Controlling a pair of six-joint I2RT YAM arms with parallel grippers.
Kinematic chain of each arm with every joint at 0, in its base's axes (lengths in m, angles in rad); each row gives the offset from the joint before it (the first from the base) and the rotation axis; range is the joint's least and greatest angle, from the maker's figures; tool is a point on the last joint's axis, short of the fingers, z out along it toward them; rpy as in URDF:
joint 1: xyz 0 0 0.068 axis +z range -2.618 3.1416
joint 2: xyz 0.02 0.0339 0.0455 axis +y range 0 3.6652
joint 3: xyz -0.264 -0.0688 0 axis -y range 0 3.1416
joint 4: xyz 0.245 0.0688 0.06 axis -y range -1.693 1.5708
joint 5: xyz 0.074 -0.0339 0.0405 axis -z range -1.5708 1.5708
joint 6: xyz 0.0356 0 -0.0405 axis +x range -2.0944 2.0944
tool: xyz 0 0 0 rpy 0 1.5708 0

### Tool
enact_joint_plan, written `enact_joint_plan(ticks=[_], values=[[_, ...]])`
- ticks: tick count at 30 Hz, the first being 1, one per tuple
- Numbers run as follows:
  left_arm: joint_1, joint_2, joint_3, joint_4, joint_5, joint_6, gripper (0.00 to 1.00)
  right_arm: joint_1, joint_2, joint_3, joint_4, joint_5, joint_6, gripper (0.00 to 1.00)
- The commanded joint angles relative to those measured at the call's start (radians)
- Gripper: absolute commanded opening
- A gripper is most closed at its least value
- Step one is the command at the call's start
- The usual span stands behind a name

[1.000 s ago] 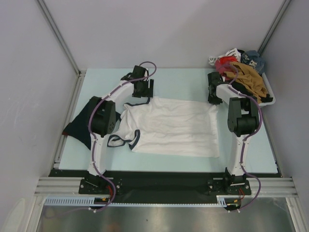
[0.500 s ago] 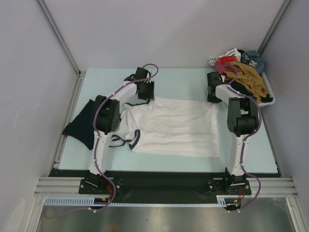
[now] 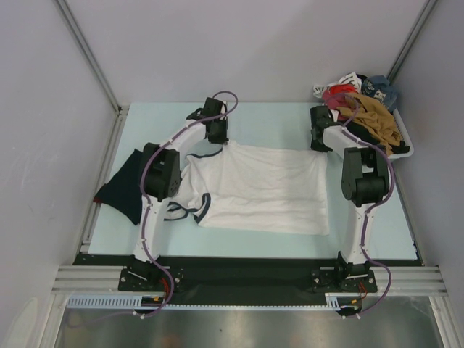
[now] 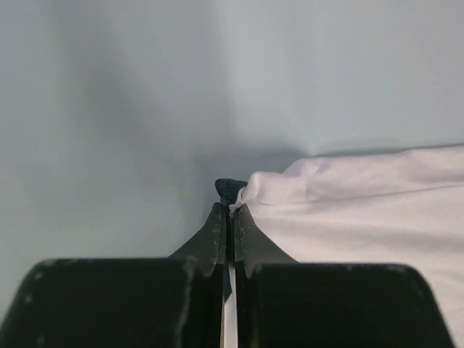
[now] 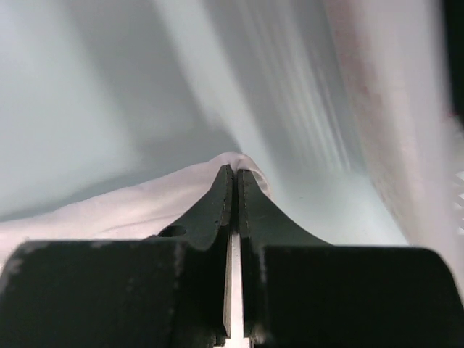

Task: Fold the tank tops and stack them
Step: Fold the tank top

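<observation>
The left gripper (image 4: 228, 217) and right gripper (image 5: 234, 181) are clamping the upper corners of the white tank top (image 3: 261, 190), its length lying left-to-right below them

This is a robotics lab test cell, not a home. Bare grey wall panels (image 3: 43, 109) held in aluminium posts (image 3: 87, 54) box in a pale table (image 3: 261, 116). The left arm (image 3: 145, 225) and right arm (image 3: 360, 225), white and trailing purple cables (image 3: 230, 98), are bolted to a black base rail (image 3: 246, 272) at its near edge. Slotted cable ducting (image 3: 246, 302) and sheet metal (image 3: 239, 330) run in front. A white basket (image 3: 406, 152) heaped with mixed clothes sits at the far right corner.
</observation>
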Motion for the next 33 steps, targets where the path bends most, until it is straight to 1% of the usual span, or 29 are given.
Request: enact_joint_plan(ticks=[1, 3, 11, 19, 26, 29, 31, 33], values=[[0.007, -0.155, -0.081, 0.069, -0.113, 0.053, 0.0, -0.021, -0.117, -0.013, 0.028, 0.013, 0.041, 0.0], [0.007, -0.201, -0.134, 0.089, -0.124, 0.059, 0.0, -0.022, -0.134, -0.024, 0.033, 0.005, 0.052, 0.0], [0.006, -0.287, -0.237, 0.139, -0.093, 0.068, 0.0, -0.019, -0.246, -0.122, 0.073, -0.051, 0.075, 0.0], [-0.022, -0.405, -0.463, 0.241, -0.093, 0.061, 0.0, -0.016, -0.352, -0.307, 0.125, -0.084, 0.108, 0.0], [-0.062, -0.517, -0.616, 0.297, -0.126, 0.053, 0.0, -0.005, -0.455, -0.45, 0.15, -0.071, 0.142, 0.0], [-0.085, -0.57, -0.691, 0.319, -0.167, 0.03, 0.0, -0.001, -0.51, -0.51, 0.148, -0.065, 0.154, 0.0], [-0.103, -0.619, -0.769, 0.348, -0.217, 0.004, 0.0, 0.002, -0.554, -0.545, 0.151, -0.065, 0.162, 0.0], [-0.109, -0.65, -0.846, 0.38, -0.233, -0.014, 0.0, 0.004, -0.584, -0.593, 0.156, -0.067, 0.179, 0.0]])
